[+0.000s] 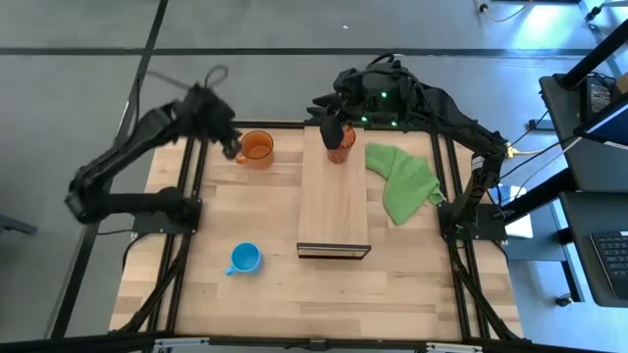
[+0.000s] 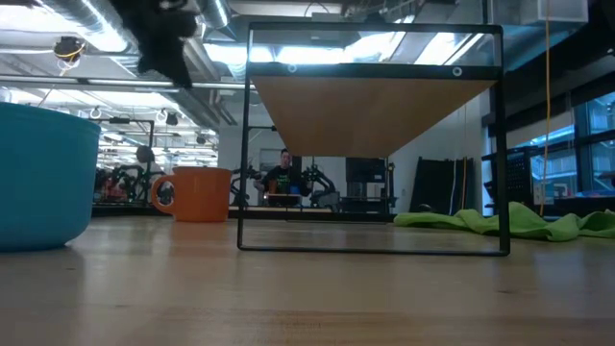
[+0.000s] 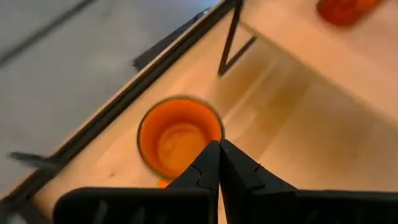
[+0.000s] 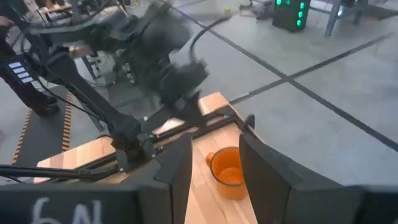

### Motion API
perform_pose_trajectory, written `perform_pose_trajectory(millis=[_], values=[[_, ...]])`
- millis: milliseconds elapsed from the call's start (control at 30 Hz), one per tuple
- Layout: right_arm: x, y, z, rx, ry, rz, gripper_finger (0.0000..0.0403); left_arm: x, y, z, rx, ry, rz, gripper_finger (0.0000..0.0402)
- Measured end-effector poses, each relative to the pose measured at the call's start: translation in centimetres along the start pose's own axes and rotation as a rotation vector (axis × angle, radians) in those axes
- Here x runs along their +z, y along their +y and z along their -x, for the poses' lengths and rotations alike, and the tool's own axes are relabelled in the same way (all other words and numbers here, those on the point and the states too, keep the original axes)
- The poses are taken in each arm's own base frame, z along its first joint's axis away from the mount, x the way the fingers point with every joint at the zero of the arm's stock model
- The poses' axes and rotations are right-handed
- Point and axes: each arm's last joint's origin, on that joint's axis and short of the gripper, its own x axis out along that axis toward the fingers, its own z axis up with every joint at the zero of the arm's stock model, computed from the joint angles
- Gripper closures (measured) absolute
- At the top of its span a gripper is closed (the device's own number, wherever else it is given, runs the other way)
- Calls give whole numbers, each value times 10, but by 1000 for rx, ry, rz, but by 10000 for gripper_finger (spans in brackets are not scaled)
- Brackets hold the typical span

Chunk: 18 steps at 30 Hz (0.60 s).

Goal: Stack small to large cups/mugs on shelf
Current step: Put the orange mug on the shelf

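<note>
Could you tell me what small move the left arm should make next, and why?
Probably open the left gripper and lower it over the rim of the orange mug. Its fingers are pressed together just above the mug, which stands on the table beside the shelf, so it cannot grasp yet. The right gripper is well above the brown cup on the shelf.

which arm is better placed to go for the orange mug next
Left, probably. The left gripper hangs right beside the orange mug with its fingers shut, and its wrist view looks down into the mug. The right gripper is over the reddish-brown cup on the shelf, farther away.
</note>
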Motion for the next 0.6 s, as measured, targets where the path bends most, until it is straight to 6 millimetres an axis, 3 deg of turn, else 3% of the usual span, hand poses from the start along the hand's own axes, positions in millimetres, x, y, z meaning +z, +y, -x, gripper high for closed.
perform_pose_trajectory(millis=[100, 233, 600], values=[[-4, -1, 0, -10, 41, -26, 269, 14, 28, -14, -86, 66, 76, 395], [-11, -3, 1, -28, 108, -34, 269, 32, 54, -29, -57, 154, 63, 386], [-18, -4, 2, -33, 188, -44, 269, 39, 60, -77, 9, 357, -87, 304]])
